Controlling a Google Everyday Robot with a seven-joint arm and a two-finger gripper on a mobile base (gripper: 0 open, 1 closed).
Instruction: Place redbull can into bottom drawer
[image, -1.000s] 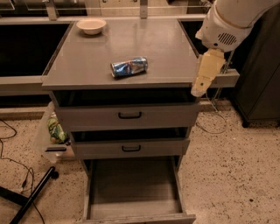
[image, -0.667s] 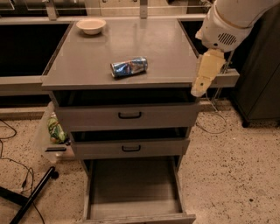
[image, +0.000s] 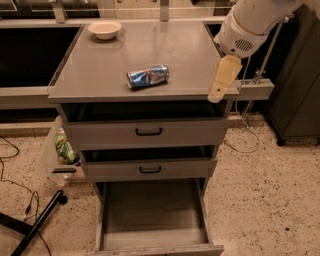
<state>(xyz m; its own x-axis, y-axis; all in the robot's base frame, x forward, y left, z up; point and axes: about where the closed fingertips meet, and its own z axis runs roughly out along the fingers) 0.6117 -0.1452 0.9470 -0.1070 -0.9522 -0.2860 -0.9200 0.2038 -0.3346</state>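
The redbull can (image: 147, 76), blue and silver and dented, lies on its side on the grey cabinet top (image: 100, 75), near the front middle. The bottom drawer (image: 152, 212) is pulled out wide below; its grey tray holds nothing. My gripper (image: 223, 80) hangs from the white arm at the cabinet's front right corner, to the right of the can and apart from it. It holds nothing that I can see.
A cream bowl (image: 104, 29) sits at the back left of the cabinet top. The two upper drawers with black handles (image: 148, 132) are slightly out. A bin with green packets (image: 62, 148) and a black stand leg (image: 37, 222) are on the floor at the left. A dark cabinet (image: 295, 90) stands at the right.
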